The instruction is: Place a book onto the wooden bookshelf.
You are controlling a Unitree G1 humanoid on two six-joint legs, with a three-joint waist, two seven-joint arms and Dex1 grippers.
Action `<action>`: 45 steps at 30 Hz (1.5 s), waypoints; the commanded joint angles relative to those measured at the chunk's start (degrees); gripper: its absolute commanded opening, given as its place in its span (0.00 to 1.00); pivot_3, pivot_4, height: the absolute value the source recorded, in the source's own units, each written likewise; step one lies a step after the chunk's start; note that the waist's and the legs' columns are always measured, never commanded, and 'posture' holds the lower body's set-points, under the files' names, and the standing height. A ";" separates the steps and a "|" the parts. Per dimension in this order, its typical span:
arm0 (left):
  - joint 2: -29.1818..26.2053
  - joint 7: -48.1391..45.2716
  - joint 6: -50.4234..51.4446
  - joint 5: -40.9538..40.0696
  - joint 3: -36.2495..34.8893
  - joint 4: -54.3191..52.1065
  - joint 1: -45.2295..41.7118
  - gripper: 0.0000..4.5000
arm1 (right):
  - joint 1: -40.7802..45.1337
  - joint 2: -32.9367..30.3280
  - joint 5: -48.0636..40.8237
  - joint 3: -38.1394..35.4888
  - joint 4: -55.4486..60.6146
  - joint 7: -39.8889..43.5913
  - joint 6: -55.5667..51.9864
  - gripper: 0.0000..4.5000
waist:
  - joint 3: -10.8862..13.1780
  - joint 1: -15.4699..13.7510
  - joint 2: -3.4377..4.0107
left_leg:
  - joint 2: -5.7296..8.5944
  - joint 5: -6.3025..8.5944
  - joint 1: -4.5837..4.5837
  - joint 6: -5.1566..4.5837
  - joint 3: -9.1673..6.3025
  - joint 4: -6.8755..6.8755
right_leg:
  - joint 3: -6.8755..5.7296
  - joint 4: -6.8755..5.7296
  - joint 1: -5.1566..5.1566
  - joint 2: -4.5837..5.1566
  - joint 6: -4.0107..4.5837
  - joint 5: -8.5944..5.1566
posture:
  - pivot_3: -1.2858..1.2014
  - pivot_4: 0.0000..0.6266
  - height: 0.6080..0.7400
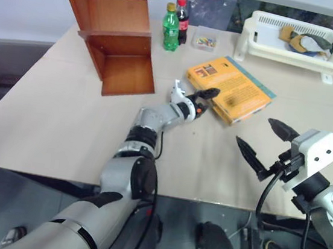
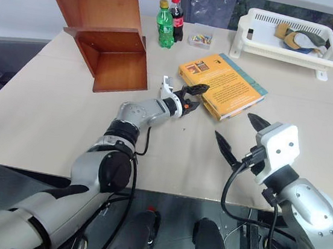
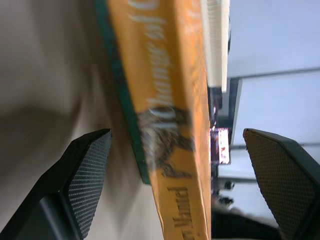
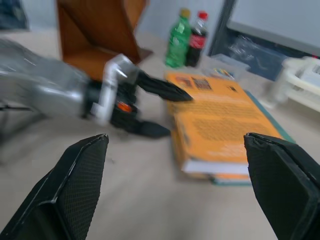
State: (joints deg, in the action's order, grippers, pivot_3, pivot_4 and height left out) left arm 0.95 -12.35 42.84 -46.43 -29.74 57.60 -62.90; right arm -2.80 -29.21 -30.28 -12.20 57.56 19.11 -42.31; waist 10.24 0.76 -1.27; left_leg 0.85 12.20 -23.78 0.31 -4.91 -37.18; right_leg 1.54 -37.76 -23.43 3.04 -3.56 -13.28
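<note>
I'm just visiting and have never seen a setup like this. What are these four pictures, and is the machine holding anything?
It is a two-armed robot. Two pictures come from cameras on its head, two from a camera on each wrist. On the table lie an orange book on a teal book, a wooden bookshelf, two bottles and a white basket. The left claw is open at the orange book's edge, one finger above and one below, not yet closed. The right claw is open, holding nothing.
</note>
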 commanded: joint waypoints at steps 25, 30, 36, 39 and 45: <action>1.84 -1.75 -13.66 -0.13 -13.13 18.68 -9.53 0.35 | -3.94 -7.61 -4.18 2.58 2.44 -13.66 7.17 1.00 | 0.00 -0.07 0.00 | 0.01 0.00 0.00 0.00 0.00 0.00 | -0.01 -0.01 0.01 0.01 -0.01 0.00 | 0.52 0.24 1.00; 0.66 -1.35 -11.94 -0.74 -14.69 18.38 -9.34 0.35 | -4.04 -8.50 -4.93 2.74 2.44 -14.80 7.53 1.00 | 0.00 -0.04 0.00 | 0.01 0.00 0.01 0.00 0.00 -0.01 | -0.01 -0.01 0.01 0.00 -0.01 0.00 | 0.52 0.24 1.00; -1.48 -1.76 -8.51 -1.48 -15.96 17.32 -9.01 0.35 | -2.64 -8.11 -4.26 3.08 2.44 -14.50 5.91 1.00 | 0.00 0.11 0.00 | 0.00 0.00 0.03 0.00 0.00 -0.01 | 0.00 -0.03 0.01 -0.01 -0.01 0.00 | 0.52 0.24 1.00; -2.26 -2.07 -7.52 -1.98 -16.38 16.72 -9.09 0.35 | -1.90 -7.87 -4.07 2.88 1.98 -13.72 5.33 1.00 | 0.00 0.06 0.00 | 0.00 0.00 0.02 0.00 0.00 -0.01 | -0.01 -0.04 0.01 -0.01 -0.01 0.00 | 0.52 0.24 1.00; -2.42 -2.90 -7.37 -1.41 -15.77 16.12 -9.34 0.14 | -0.19 -7.35 -3.10 3.25 0.54 -12.15 4.98 1.00 | 0.00 0.02 0.00 | 0.00 0.00 0.04 0.00 0.00 -0.01 | -0.01 -0.04 0.01 -0.01 -0.01 0.00 | 0.52 0.24 1.00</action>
State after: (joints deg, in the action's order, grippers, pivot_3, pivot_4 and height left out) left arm -1.17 -14.74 35.01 -47.43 -45.42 74.89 -71.27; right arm -3.67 -36.76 -33.89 -8.82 57.37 6.43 -37.42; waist 10.24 0.79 -1.27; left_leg 0.84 12.20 -23.75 0.31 -4.92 -37.19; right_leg 1.53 -37.81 -23.42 3.04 -3.57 -13.29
